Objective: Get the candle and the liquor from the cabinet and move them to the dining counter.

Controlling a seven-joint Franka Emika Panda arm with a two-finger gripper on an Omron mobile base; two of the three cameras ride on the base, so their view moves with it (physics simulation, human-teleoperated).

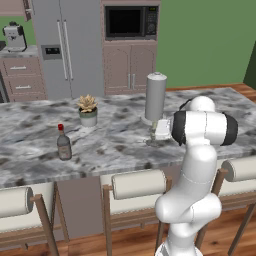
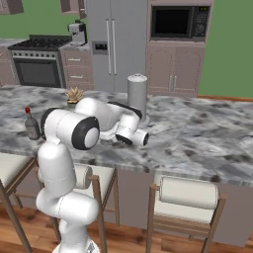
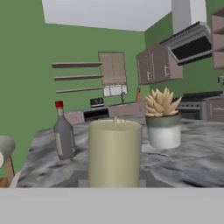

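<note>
Grey-white marbled stone, smooth, on the counter. Grey-brown glass with a red cap at the bottle, left. Matt cream wax on the candle. Wooden frames, cushioned backs on stools.

Even, soft light all over; rendered pictures of low sharpness

Nothing is dim and no single source shows; the green walls are flat in tone; the marbled counter carries only faint soft shadows under the bottle and the potted plant; no glare on the steel fridge, just a dull sheen; edges look slightly blurred and blocky in both base views; in the hand view the candle looms large and soft, the far cupboards hazier; straight lines stay straight at the edges.
</note>
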